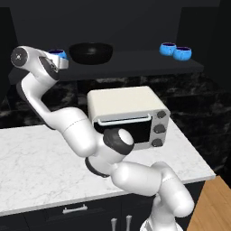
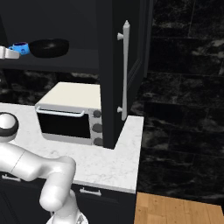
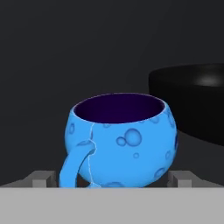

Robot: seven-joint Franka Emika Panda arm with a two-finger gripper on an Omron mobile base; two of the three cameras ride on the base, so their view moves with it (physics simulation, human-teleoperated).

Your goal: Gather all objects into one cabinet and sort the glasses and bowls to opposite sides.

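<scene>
One blue glass (image 3: 122,144) with a dark purple inside stands upright on the cabinet shelf (image 1: 135,63), between the spread fingertips (image 3: 41,179) of my gripper (image 3: 111,181), which is open and apart from it. The same glass (image 1: 57,54) (image 2: 19,47) shows at the left end of the shelf, partly hidden behind my hand. My gripper (image 1: 63,61) (image 2: 11,53) reaches in from the left. The black bowl (image 1: 91,52) (image 2: 49,47) (image 3: 192,96) sits just right of that glass. Two more blue glasses (image 1: 168,48) (image 1: 182,53) stand side by side at the shelf's right end.
A beige toaster oven (image 1: 128,115) (image 2: 70,113) stands on the white marble counter (image 1: 31,162) under the shelf. A black cabinet door with a long white handle (image 2: 125,70) hangs open at the right. Black drawers (image 1: 74,210) run below the counter.
</scene>
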